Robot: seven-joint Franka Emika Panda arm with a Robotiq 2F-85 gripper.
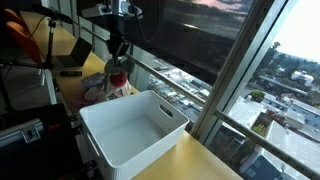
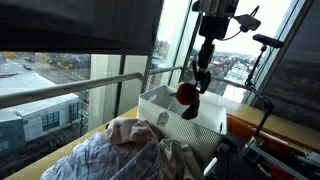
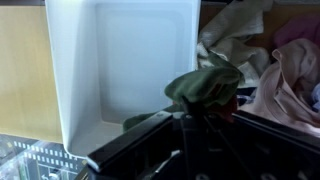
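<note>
claw (image 2: 199,86) clamped tight on green-red soft toy, fingertips hidden by its folds.

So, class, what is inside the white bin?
Only bare white floor and walls show inside the bin. In the wrist view, the soft toy in the hand covers one corner.

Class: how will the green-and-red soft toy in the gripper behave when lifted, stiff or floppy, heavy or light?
Probably floppy: the toy's green flaps hang under the gripper. Likely light, since a small pinch carries it clear. Unlikely to roll or break.
</note>
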